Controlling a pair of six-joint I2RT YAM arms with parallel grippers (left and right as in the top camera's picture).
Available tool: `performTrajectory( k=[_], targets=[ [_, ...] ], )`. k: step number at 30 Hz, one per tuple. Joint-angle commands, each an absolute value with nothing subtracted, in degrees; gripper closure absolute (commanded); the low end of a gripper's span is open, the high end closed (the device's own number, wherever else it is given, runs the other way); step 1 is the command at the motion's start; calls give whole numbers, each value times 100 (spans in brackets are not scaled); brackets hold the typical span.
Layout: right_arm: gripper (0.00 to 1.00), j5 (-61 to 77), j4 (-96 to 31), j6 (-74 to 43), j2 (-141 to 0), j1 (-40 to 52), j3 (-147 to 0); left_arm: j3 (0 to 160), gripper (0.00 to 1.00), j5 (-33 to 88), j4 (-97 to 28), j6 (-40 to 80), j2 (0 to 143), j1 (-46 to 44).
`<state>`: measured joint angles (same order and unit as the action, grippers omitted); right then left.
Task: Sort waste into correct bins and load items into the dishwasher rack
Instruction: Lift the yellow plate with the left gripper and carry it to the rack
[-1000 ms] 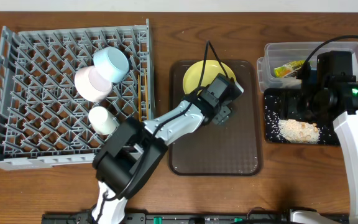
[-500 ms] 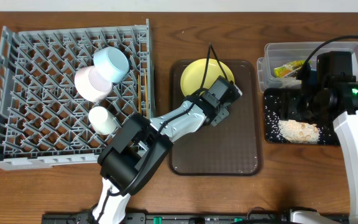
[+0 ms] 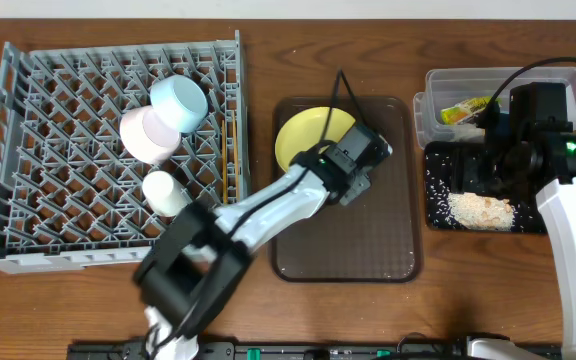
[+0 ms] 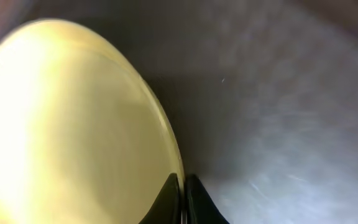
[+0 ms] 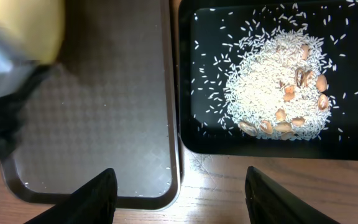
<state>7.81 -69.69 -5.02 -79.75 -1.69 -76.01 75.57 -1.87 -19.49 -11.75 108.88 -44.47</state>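
The yellow-green plate (image 3: 306,135) (image 4: 67,124) sits at the back left of the brown serving tray (image 3: 368,240). My left gripper (image 3: 340,152) (image 4: 183,194) is shut on its right rim, which shows as a thin edge between the fingers. My right gripper (image 3: 496,168) (image 5: 179,198) hangs open and holds nothing, over the wood between the brown tray (image 5: 92,124) and the black tray (image 5: 191,134). The rice scraps (image 3: 480,208) (image 5: 272,93) lie in the black tray (image 3: 438,215). The wrapper (image 3: 465,110) lies in the clear tub (image 3: 528,80). The grey rack (image 3: 28,230) holds the blue bowl (image 3: 178,102), white bowl (image 3: 146,136), cup (image 3: 166,192) and chopsticks (image 3: 234,150).
The left arm (image 3: 268,205) reaches from the table's front edge across the brown tray's left side. The right arm's white link (image 3: 573,250) stands at the far right. A black cable (image 3: 340,85) loops over the back of the brown tray.
My left gripper has shut on the plate's rim, and the plate has shifted left on the brown tray. The right arm has stayed still.
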Motion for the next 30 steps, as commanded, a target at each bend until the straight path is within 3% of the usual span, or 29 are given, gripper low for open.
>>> performTrajectory(
  k=[1, 9, 19, 30],
  targets=[
    [36, 687, -6987, -508, -7961, -261, -7603, 7579, 94, -217, -2080, -681, 9944, -4355],
    [36, 679, -6987, -508, -7961, -261, -7603, 7579, 94, 58, -2812, 600, 8519, -3341],
    [36, 683, -6989, -508, -7961, -261, -7603, 7577, 94, 4525, -2655, 1562, 8466, -882],
    [36, 683, -6987, -510, -7961, -261, -7603, 7577, 94, 6831, -1994, 2252, 9144, 480]
  ],
)
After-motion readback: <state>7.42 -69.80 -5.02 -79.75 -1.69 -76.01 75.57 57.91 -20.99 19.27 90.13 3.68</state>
